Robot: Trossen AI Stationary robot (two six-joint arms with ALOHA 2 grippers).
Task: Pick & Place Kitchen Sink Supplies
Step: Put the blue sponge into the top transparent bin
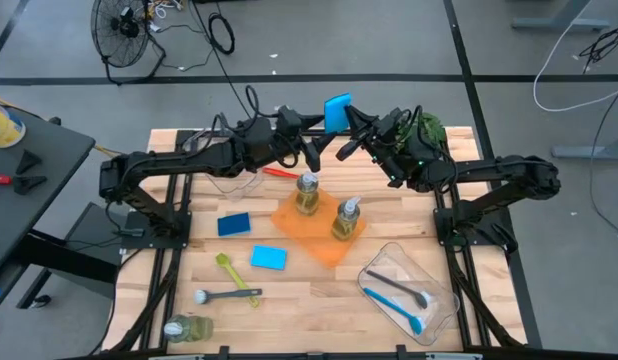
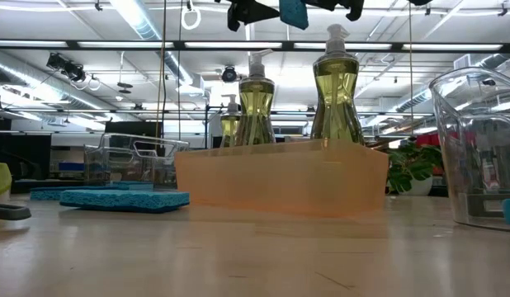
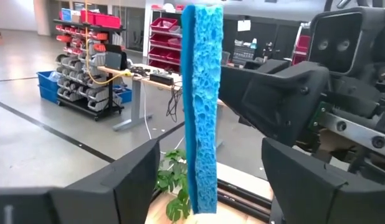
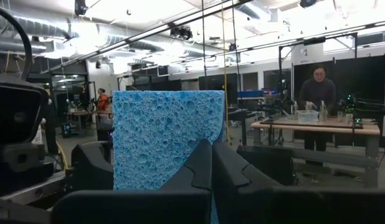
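Observation:
A blue sponge (image 1: 337, 112) is held upright in the air over the table's far middle. My right gripper (image 4: 211, 171) is shut on it, coming from the table's right. My left gripper (image 3: 205, 186) comes level from the left and is open. Its fingers (image 3: 118, 186) stand on either side of the sponge's narrow edge (image 3: 202, 112), with a gap on each side. Below them, two soap bottles (image 1: 307, 193) (image 1: 347, 218) stand upright in an orange tray (image 1: 319, 240). Two more blue sponges (image 1: 233, 224) (image 1: 269, 258) lie flat on the table. My right gripper holds the sponge low on its broad face, near one upright edge (image 4: 217, 134). The shut fingers (image 4: 195, 168) hide the place of contact itself. They reach it about level from the table's right. The sponge stands upright above them, lifted clear of the table.
A clear bin (image 1: 444, 300) at the near right holds a blue brush and a dark one. A yellow-green brush (image 1: 229, 270), a grey brush (image 1: 224, 295) and a standing soap bottle (image 1: 187, 328) are at the near left. A red brush (image 1: 281, 172) and a plant (image 1: 429, 128) are farther back.

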